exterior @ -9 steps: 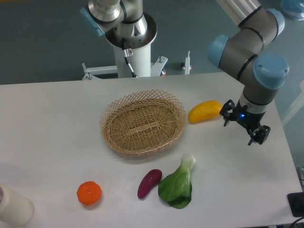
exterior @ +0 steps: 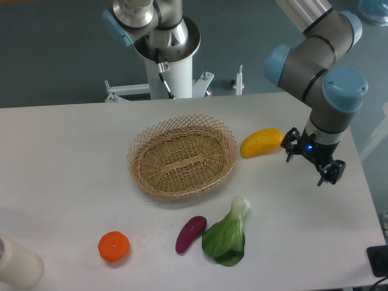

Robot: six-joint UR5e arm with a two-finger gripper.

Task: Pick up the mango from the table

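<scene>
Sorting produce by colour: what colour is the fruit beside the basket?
Yellow-orange; the mango shows clearly in the fixed camera view.

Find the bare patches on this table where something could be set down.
Free: the table left of the wicker basket, and the front right corner beyond the bok choy. Crowded: the front strip with tangerine, eggplant and bok choy; mango beside the tool.

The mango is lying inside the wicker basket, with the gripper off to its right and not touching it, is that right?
Not quite. The mango is not inside the basket; it lies on the table just beside the basket's right rim, as the fixed camera view shows. The rest holds: the gripper is off to the mango's right and not touching it.
</scene>
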